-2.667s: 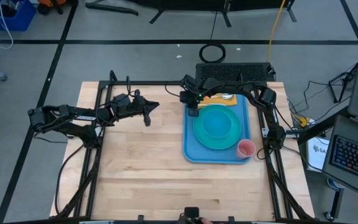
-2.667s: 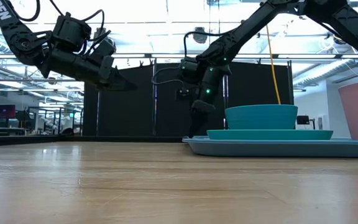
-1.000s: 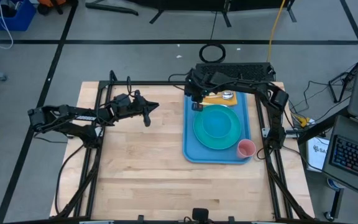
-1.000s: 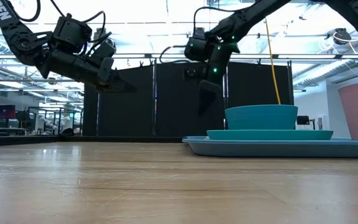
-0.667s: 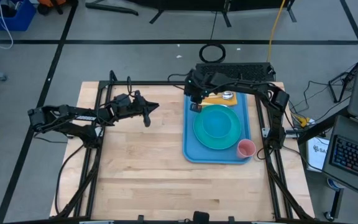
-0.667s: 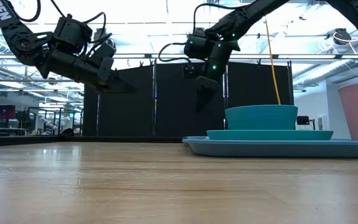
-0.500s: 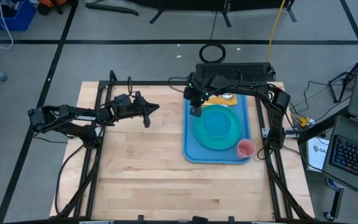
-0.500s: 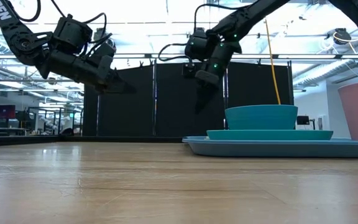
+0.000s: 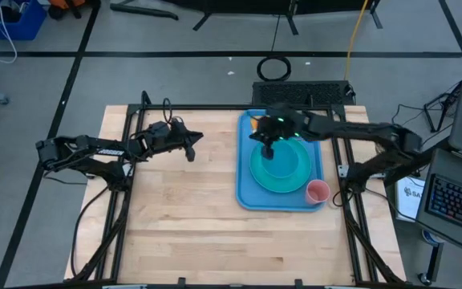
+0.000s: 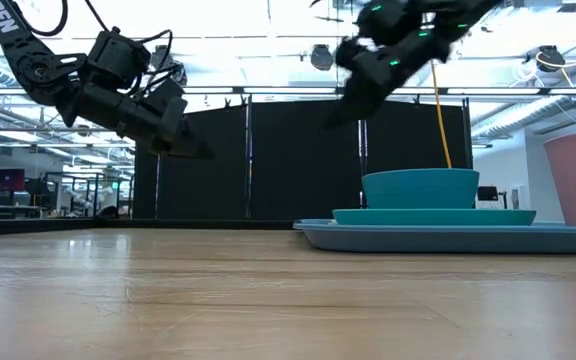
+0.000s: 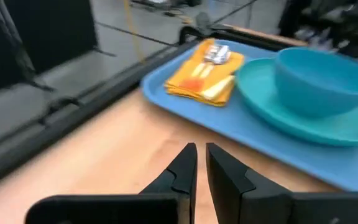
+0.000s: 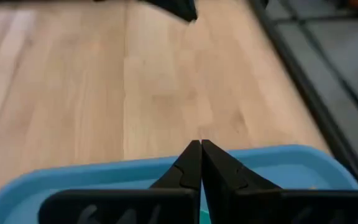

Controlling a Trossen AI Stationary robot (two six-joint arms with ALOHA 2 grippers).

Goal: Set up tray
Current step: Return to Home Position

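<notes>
The blue tray lies on the right half of the wooden table. On it stand a turquoise plate with a bowl, a pink cup at the near right corner, and a yellow-orange napkin with cutlery at the far end. My right gripper hovers shut and empty above the plate's far left part, well clear of it in the low view. My left gripper hangs above the table left of the tray, its fingers a narrow slit apart, holding nothing.
Bare wood stretches across the table's left and near parts. A black frame rail runs along the table's edges. Beyond the far edge sit a black perforated box and floor cables.
My right gripper has risen and swung from the tray's far left corner beside the napkin toward the right, over the plate, tipping from steeply downward to more nearly level. The things on the tray have stayed put.
</notes>
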